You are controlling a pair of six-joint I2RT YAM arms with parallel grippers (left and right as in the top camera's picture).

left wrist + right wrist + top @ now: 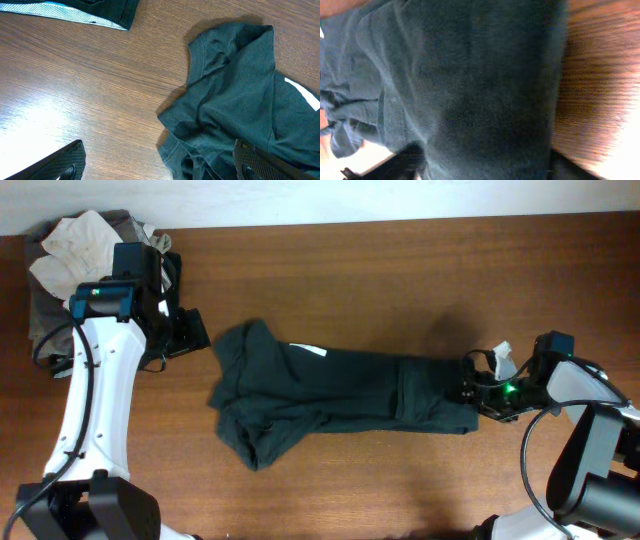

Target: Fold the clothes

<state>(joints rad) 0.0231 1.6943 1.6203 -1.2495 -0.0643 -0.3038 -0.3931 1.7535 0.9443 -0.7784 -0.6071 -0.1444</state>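
A dark green T-shirt (330, 395) lies crumpled and stretched lengthwise across the middle of the wooden table. My left gripper (190, 332) is open and empty, just off the shirt's upper left corner. In the left wrist view its jaws (160, 167) span bare table and the shirt's edge (235, 95). My right gripper (478, 395) is at the shirt's right end. In the right wrist view its jaws (485, 165) are wide apart, with the shirt fabric (470, 85) lying between them.
A pile of beige and grey clothes (80, 240) sits at the table's back left corner. In the left wrist view a dark garment with a striped edge (75, 11) shows at the top. The table's front edge is near the arm bases.
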